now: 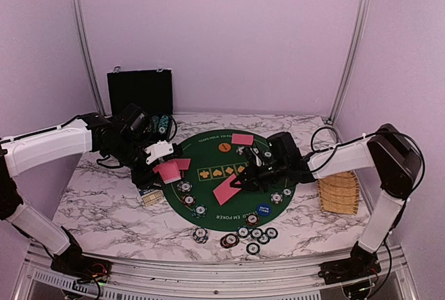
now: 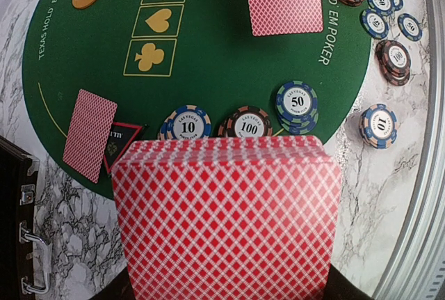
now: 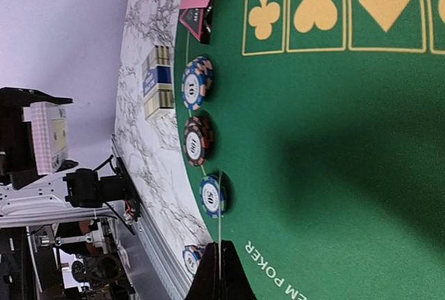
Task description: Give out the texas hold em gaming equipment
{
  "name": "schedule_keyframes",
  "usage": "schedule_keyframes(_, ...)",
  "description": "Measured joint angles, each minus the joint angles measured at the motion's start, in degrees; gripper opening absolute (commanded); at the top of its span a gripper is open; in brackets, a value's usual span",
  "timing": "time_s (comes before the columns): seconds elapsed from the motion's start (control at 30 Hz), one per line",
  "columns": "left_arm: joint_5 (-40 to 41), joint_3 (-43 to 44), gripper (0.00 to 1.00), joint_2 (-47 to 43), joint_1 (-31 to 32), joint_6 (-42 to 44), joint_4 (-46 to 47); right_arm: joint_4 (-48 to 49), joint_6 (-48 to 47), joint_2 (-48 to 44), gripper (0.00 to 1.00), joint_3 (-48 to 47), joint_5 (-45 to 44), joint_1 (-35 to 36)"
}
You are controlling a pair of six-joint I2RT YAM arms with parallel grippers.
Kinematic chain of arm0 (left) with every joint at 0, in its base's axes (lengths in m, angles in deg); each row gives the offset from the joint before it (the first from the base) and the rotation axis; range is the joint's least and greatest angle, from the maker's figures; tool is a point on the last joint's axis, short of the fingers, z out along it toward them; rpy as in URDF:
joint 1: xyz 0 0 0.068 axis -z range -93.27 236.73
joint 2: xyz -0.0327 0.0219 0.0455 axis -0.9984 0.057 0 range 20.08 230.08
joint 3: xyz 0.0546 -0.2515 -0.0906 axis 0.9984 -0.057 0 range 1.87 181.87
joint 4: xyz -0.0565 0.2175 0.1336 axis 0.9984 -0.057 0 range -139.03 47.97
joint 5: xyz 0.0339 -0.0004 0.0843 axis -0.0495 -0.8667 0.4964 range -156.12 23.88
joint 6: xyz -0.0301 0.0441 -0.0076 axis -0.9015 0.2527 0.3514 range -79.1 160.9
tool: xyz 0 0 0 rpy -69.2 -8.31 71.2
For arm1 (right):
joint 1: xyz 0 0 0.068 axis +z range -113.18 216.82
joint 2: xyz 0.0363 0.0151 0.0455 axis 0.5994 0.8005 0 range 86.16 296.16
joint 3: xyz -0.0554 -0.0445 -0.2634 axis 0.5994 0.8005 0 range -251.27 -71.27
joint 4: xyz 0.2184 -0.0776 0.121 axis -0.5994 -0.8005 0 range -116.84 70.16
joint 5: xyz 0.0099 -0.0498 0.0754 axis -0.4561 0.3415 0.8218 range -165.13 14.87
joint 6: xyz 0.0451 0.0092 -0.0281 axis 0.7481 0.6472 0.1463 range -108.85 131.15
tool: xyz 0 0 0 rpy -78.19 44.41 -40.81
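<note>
My left gripper (image 1: pixel 158 162) is gripping a deck of red-backed playing cards (image 2: pixel 226 216), held over the left rim of the green poker mat (image 1: pixel 229 178); the deck hides its fingers in the left wrist view. My right gripper (image 3: pixel 221 275) is shut on a single red-backed card (image 1: pixel 226 190), which shows edge-on (image 3: pixel 220 209) over the middle of the mat. Two cards lie on the mat, one at the left (image 2: pixel 89 135) and one at the far side (image 1: pixel 243 138). Beside the left card sits a triangular red-black marker (image 2: pixel 122 141). Chips marked 10 (image 2: pixel 188 124), 100 (image 2: pixel 249 124) and 50 (image 2: pixel 297 103) line the mat's near-left edge.
An orange button (image 1: pixel 224 147) and a blue button (image 1: pixel 263 209) lie on the mat. Several loose chips (image 1: pixel 245 234) sit on the marble in front. A card box (image 1: pixel 151 195) lies left of the mat, the black case (image 1: pixel 140 91) stands back left, and a wicker basket (image 1: pixel 339 192) sits right.
</note>
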Motion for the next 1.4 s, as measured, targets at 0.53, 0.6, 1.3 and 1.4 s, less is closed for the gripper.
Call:
schedule_keyframes(0.53,0.0,0.0,0.0,0.0,0.0,0.0,0.0,-13.0,-10.6,-0.8,0.0,1.8,-6.1,-4.1)
schedule_keyframes(0.6,0.0,0.0,0.0,0.0,0.0,0.0,0.0,-14.3,-11.5,-1.2,0.0,2.0,-6.6,-4.3)
schedule_keyframes(1.3,0.0,0.0,0.0,0.0,0.0,0.0,0.0,-25.7,-18.2,-2.8,0.44,-2.3,-16.0,-4.7)
schedule_keyframes(1.4,0.0,0.0,0.0,0.0,0.0,0.0,0.0,-27.5,-18.6,-4.2,0.55,-3.6,-17.7,-4.7)
